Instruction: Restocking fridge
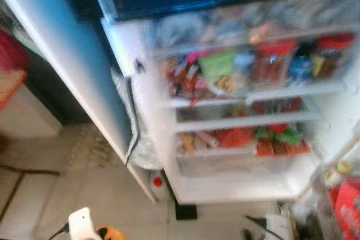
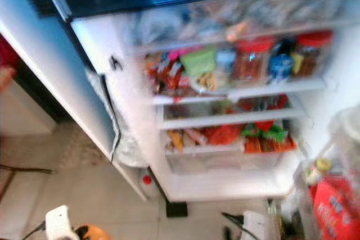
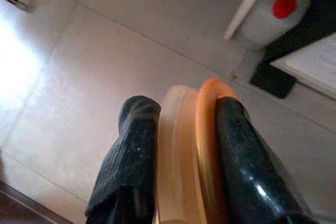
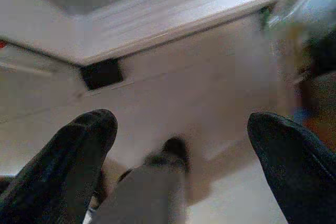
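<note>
The left claw [image 3: 181,145] is clenched on a round orange-and-cream, seemingly plastic lid [image 3: 190,150] low above the pale tiled floor [image 3: 105,61], the right claw [image 4: 181,150] hangs released, and the open white fridge [image 1: 225,186], its blurred shelves crowded with red-lidded jars [image 1: 274,60], stands just ahead.

open white fridge [image 1: 146,99], shelves crowded with red-lidded jars [image 1: 274,60] and colourful packets [image 1: 216,63]

Head eyes: down at open fridge [image 1: 247,111]; wrists: close over floor [image 3: 105,51].
</note>
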Controlling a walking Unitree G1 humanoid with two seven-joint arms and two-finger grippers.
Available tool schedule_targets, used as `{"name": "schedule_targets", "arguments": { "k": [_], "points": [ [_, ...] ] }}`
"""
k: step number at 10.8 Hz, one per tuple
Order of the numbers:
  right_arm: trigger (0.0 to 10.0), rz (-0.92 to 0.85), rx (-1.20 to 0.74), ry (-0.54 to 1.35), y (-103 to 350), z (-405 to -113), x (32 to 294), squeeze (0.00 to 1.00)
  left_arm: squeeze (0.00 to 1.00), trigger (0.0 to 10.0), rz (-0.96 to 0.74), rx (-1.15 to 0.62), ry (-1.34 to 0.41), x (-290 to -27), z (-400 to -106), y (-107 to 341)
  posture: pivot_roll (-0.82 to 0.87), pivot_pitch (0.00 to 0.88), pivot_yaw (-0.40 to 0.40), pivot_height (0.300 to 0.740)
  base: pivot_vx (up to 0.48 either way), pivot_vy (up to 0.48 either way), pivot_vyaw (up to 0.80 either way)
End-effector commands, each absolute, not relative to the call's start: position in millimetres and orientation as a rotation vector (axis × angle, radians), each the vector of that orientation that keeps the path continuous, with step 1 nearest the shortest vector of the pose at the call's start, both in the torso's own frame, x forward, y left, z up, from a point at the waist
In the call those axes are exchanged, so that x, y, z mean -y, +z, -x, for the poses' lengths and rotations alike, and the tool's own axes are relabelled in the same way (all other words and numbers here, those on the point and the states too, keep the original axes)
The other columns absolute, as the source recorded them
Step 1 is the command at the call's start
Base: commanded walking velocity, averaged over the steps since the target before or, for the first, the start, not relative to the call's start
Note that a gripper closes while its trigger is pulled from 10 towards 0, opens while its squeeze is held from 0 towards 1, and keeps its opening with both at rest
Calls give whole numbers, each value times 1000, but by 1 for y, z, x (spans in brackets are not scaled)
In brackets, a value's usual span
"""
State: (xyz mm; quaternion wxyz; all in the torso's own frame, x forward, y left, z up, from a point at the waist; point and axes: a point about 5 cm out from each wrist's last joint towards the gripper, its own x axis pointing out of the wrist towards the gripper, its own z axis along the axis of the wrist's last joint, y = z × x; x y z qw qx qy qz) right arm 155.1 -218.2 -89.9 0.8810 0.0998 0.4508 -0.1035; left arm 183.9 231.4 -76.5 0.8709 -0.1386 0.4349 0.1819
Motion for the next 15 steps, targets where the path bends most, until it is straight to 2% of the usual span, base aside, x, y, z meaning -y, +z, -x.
{"name": "schedule_targets", "arguments": {
  "k": [1, 7, 15],
  "points": [
    [10000, -216, -959, -195, -93, -153, 208, 0, 0, 10000, 278, -945, 392, -236, -174, -80, -30, 54, 111, 740, 0, -300, 0],
    [10000, -198, -968, -191, -93, -153, 209, 0, 0, 10000, 287, -951, 403, -238, -169, -82, -26, 66, 109, 740, 0, -289, 0],
    [10000, -197, -976, -168, -93, -153, 208, 0, 0, 10000, 303, -912, 351, -231, -184, -76, -21, 67, 110, 740, 0, 0, 0]
  ]
}}
